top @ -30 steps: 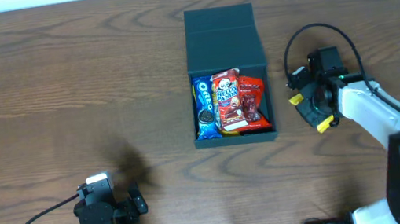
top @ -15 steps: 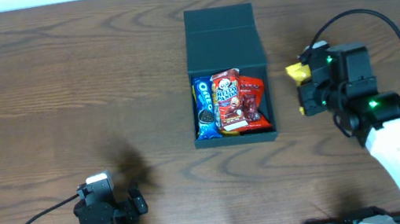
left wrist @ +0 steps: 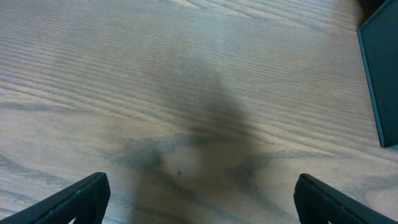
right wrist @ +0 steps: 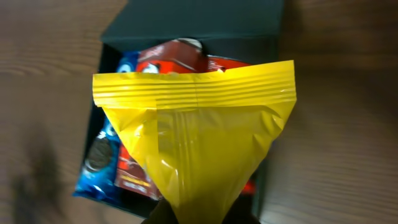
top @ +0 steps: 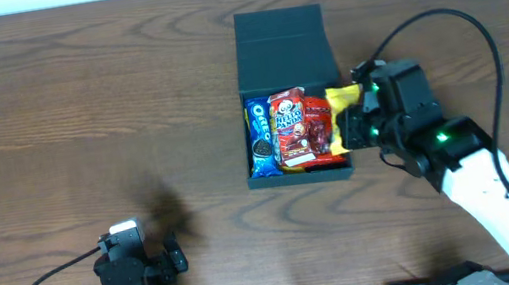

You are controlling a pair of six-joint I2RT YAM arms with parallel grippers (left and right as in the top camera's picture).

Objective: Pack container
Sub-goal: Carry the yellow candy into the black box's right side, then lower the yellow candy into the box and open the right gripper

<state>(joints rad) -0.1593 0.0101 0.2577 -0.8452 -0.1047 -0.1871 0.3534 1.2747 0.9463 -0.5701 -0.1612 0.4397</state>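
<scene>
My right claw (top: 363, 118) clenched on yellow packet (top: 341, 107), over right wall of container (top: 279, 38); interior just to my left.

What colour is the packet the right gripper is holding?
The packet is bright yellow; the right wrist view shows it best.

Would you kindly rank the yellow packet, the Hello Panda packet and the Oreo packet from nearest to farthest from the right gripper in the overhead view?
1. The yellow packet, held by the right gripper at the container's right edge.
2. The Hello Panda packet, mid-container.
3. The Oreo packet, by the left wall.
</scene>
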